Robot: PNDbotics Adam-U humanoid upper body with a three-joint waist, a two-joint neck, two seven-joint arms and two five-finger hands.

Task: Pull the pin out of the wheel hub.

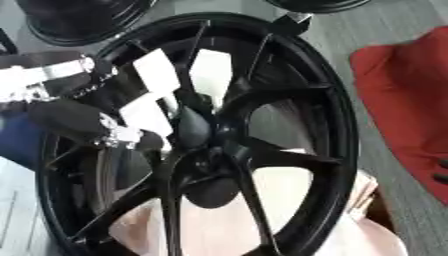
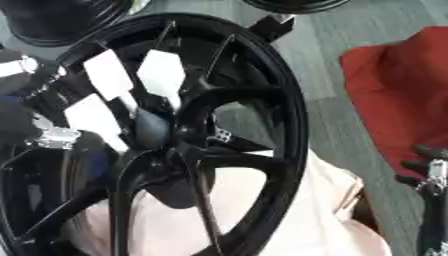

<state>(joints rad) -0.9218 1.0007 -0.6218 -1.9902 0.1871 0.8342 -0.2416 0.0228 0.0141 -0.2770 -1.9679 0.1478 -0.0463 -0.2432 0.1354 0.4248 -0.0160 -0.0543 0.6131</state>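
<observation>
Wheel hub (image 1: 203, 150), the dark centre of a glossy black alloy wheel (image 1: 337, 125), is sitting in the middle of both views, with spokes fanning out from it and a pale pink cloth (image 1: 289, 190) showing through the lower openings. The pin itself is not standing out clearly; it is probably hidden in the shadowed hub area behind the fingers. The left robot hand (image 1: 144, 117) is reaching in from the left through the spokes, its black and silver fingers (image 1: 157, 70) beside separate white paddle-shaped pieces and bending toward the hub, but whether they are closing on anything cannot be told. The right robot hand (image 2: 429, 172) is showing only as dark fingertips at the right edge, beside a red cloth (image 1: 411, 95), and its state cannot be told either. To do this step well, the left robot hand is likely needing to settle its fingertips squarely on the pin, then draw straight out along the hub axis without snagging a spoke or rocking the wheel. A second black wheel (image 1: 79, 17) is lying beyond, at the top left.
</observation>
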